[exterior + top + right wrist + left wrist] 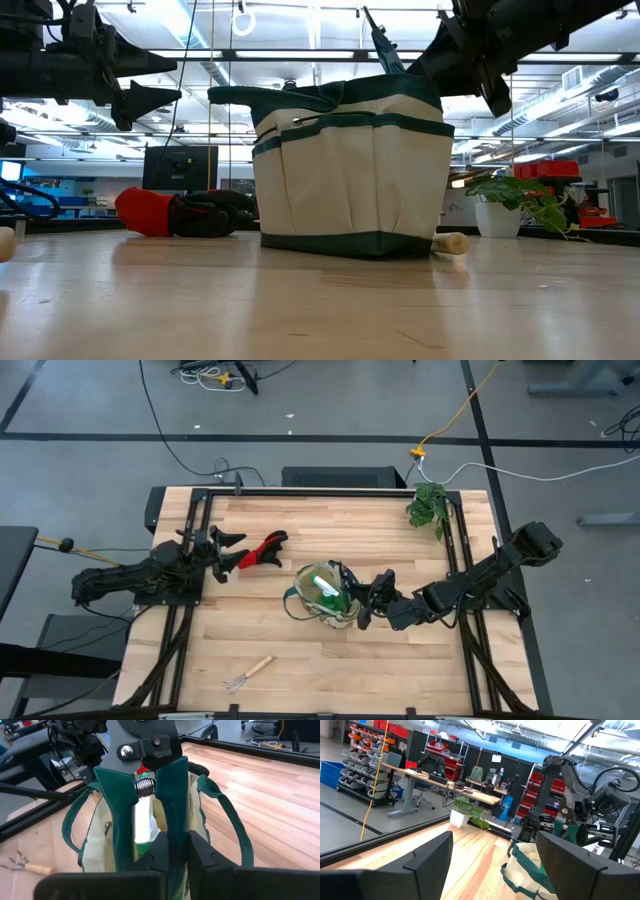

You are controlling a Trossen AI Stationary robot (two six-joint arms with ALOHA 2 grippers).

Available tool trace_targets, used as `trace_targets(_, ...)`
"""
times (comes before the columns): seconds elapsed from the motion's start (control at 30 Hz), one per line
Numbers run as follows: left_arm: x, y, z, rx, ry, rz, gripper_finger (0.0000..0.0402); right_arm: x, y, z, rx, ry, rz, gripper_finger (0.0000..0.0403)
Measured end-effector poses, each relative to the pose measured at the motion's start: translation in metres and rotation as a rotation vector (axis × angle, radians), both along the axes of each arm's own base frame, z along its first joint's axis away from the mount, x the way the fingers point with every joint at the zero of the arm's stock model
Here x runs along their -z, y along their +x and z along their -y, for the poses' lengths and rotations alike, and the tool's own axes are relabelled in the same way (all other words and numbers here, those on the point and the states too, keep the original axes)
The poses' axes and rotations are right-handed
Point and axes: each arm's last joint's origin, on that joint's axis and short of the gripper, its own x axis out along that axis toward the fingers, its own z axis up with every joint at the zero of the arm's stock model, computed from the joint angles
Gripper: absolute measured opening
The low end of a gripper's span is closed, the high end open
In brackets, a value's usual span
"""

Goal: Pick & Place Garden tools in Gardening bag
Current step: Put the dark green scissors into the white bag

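Observation:
The beige gardening bag [322, 596] with green trim stands upright mid-table, and it also shows in the low view [350, 165]. A green bottle with a white top [328, 588] lies inside it. My right gripper [366, 600] is at the bag's right rim, shut on the teal-handled pruning shears [150, 785] over the bag's mouth. My left gripper [232, 550] hangs open and empty above the table [495, 865], just left of the red-and-black tool [264, 548], which lies flat. The wooden-handled rake [248, 673] lies near the front edge. My right gripper pinches one teal handle [176, 827] of the shears between its two fingers [161, 851]. The fingers lie across the handle and come from the table's right. The pivot and spring end [146, 751] points away from the gripper. The shears are clear of the table, over the bag's opening.
A leafy plant [428, 506] stands at the far right corner. A wooden handle end [450, 243] lies on the table by the bag's base. Black frame rails run along both table sides.

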Motion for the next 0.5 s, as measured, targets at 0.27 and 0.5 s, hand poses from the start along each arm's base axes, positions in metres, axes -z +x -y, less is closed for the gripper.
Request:
trace_targets(0.27,0.0001,0.0,0.0,0.0,0.0,-0.001,0.0291,0.002,-0.0029,-0.0031,-0.025,-0.028,0.038,0.0022)
trace_targets(0.5,0.0,0.0,0.0,0.0,0.001,-0.001,0.0291,0.0086,-0.0003,-0.0077,-0.027,-0.046,0.033,0.0022)
